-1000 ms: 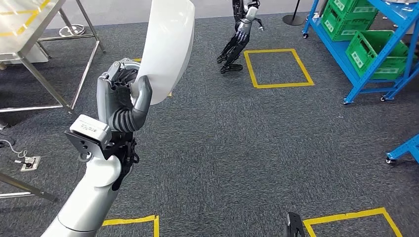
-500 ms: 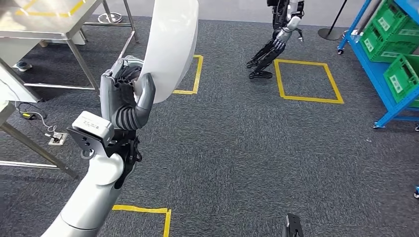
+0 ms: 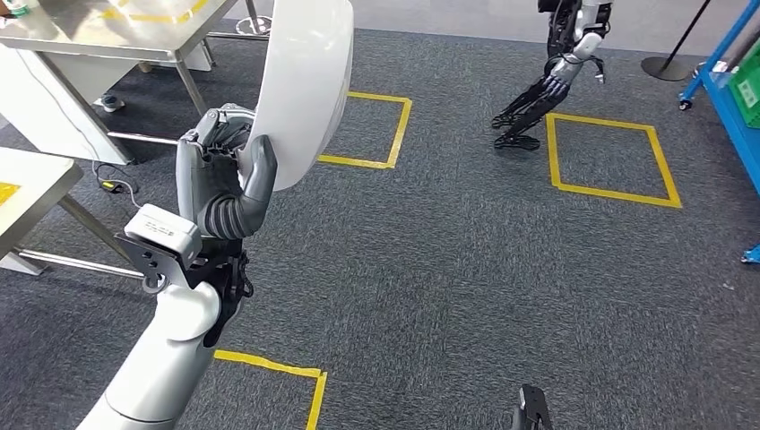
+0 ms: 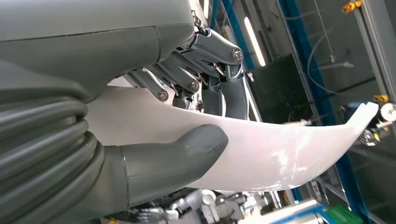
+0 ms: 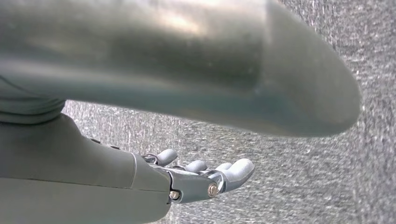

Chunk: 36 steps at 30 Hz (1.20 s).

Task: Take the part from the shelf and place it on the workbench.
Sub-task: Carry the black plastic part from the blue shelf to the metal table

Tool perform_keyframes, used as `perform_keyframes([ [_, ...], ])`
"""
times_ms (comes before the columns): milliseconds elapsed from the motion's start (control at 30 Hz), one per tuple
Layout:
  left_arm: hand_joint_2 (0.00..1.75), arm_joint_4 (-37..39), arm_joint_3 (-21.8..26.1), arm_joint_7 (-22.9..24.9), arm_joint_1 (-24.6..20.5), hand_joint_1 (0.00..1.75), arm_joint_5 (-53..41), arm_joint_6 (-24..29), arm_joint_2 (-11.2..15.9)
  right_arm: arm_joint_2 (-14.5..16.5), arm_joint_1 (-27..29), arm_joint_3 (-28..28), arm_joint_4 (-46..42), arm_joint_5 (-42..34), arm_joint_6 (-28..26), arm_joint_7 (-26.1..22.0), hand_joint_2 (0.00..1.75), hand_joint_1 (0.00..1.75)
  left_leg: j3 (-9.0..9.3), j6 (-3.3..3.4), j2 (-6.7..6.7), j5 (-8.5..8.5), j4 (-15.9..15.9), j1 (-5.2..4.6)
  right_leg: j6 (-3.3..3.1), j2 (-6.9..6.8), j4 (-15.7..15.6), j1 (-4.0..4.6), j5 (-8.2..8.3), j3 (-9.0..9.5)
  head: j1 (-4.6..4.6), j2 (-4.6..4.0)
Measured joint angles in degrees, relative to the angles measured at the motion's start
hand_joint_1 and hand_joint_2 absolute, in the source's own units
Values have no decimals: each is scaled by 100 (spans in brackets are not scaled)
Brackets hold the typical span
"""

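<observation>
The left arm comes up from the lower left of the head view, bent so the forearm rises steeply and the wrist stands upright with its camera block on the outer side. The left hand [image 3: 224,175] is raised at chest height, thumb pressed on the near face of the white part [image 3: 305,85] and the darker fingers [image 4: 219,95] curled against its far face, gripping it. The right hand [image 5: 205,179] hangs low above the carpet, fingers apart and holding nothing.
</observation>
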Motion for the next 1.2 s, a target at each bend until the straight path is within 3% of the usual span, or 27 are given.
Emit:
perform_keyframes([
  [33,175,-4,0,2,4,175,0,0,1,3,-3,0,0,-4,0,0,0,0,146,4,35,166,-274,3,7,-59,1,0,-8,11,-1,0],
  [100,175,-19,-1,1,-3,175,0,0,-5,10,-6,0,0,-7,0,-1,0,0,590,40,247,486,-1090,-24,44,-162,7,17,-36,44,-2,0],
  [167,175,-33,-2,-1,-10,175,-1,0,-15,15,-6,0,0,-7,0,-1,0,0,822,104,379,585,-1531,-62,100,-250,14,43,-59,69,0,0],
  [233,175,-41,-2,-1,-13,175,-1,0,-17,23,-16,0,-2,-6,0,0,0,0,819,174,280,587,-1566,-81,164,-345,6,41,-70,94,3,0],
  [300,175,-58,-2,2,-23,175,-2,0,-19,32,-29,0,-7,-5,-1,-4,0,0,835,240,167,619,-1606,-63,235,-223,101,13,-156,85,10,0],
  [367,175,-69,-2,17,-37,175,-11,2,-45,36,-25,0,-9,0,-2,-16,0,0,848,287,65,646,-1634,-26,283,68,578,-5,-430,-128,47,0],
  [433,175,-69,-2,52,-26,175,-46,12,-66,38,-6,-1,-9,20,-4,-34,0,0,834,305,-56,652,-1623,-18,303,200,1298,-3,-718,-506,80,0],
  [467,175,-69,-2,74,-13,175,-66,21,-68,38,1,-1,-9,31,-5,-46,0,0,828,305,-125,651,-1613,-17,306,214,1517,-4,-749,-636,84,0],
  [500,175,-73,-2,93,0,175,-82,31,-68,38,5,0,-9,40,-6,-61,0,0,824,302,-195,649,-1600,-14,304,220,1533,-5,-669,-671,84,0],
  [567,175,-94,-2,122,15,175,-109,44,-68,38,4,0,-9,62,-7,-86,0,0,820,278,-331,634,-1562,2,297,288,955,-22,-276,-430,86,0],
  [633,175,-121,-2,134,20,175,-131,51,-68,39,1,0,-8,79,-5,-95,0,0,787,216,-454,615,-1512,3,292,493,297,-47,-29,-132,88,0],
  [700,175,-149,-2,140,47,175,-140,60,-64,40,-1,0,-7,85,-8,-91,0,0,748,139,-553,624,-1506,1,253,581,102,-43,-24,-52,88,0],
  [733,175,-172,-2,145,72,175,-151,68,-57,40,-2,0,-8,91,-10,-88,0,0,734,101,-600,639,-1522,6,213,526,94,-36,-9,-53,87,0],
  [767,175,-207,-1,146,107,175,-168,82,-44,45,-3,0,-8,106,-13,-84,0,0,723,69,-589,639,-1522,10,172,473,79,-38,3,-48,88,0],
  [833,175,-304,3,151,176,175,-221,123,-3,54,-2,0,-9,148,-15,-75,0,0,614,12,-384,497,-1309,4,83,364,48,-46,21,-36,57,0],
  [900,175,-392,5,153,265,175,-267,161,50,57,16,0,-8,190,-8,-67,0,0,321,-28,-113,153,-672,2,24,247,38,-27,15,-31,22,0],
  [933,175,-419,5,152,324,175,-279,175,84,57,27,1,-8,205,-1,-65,0,0,141,-42,-55,-9,-291,7,11,182,39,-16,9,-31,18,0],
  [1000,175,-449,8,151,452,175,-291,201,163,57,37,1,-8,221,17,-75,0,0,-18,-47,-17,-73,59,12,1,52,40,-3,1,-29,16,0],
  [1033,175,-460,8,148,498,175,-297,210,196,57,36,1,-9,225,27,-83,0,0,65,-37,3,46,-91,11,2,-9,41,3,-4,-23,14,0],
  [1133,175,-510,8,138,532,175,-324,223,227,55,31,0,-9,213,51,-98,0,0,666,63,270,492,-1207,-39,37,-175,44,32,-30,11,13,0],
  [1200,175,-522,5,150,510,175,-344,212,213,56,28,0,-9,182,52,-104,0,0,831,139,364,545,-1530,-85,91,-273,45,51,-47,31,19,0],
])
